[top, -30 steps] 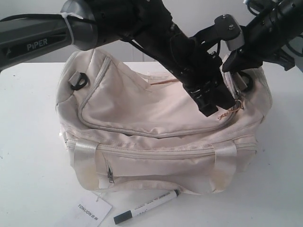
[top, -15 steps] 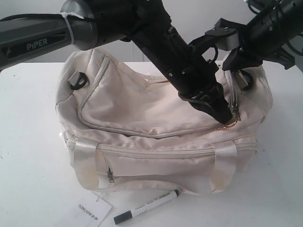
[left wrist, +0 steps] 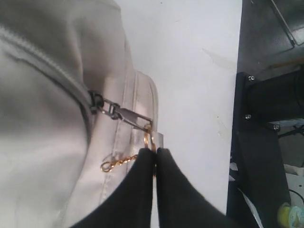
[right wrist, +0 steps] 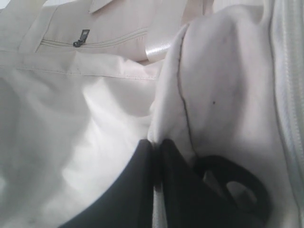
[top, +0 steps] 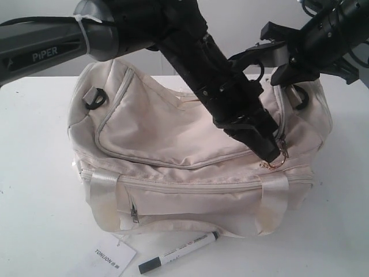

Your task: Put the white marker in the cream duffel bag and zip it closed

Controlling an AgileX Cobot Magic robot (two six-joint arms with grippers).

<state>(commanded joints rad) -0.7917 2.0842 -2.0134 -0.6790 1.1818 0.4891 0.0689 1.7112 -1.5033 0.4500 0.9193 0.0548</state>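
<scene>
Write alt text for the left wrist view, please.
The left gripper, shut, pinches the zipper pull on the side of the bag. A thin gold chain hangs beside the fingertips, and the white table lies beyond.

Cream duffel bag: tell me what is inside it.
Its interior is hidden: the fabric covers it. The white marker lies outside on the table, in front of the cream duffel bag, beside a paper tag.
</scene>
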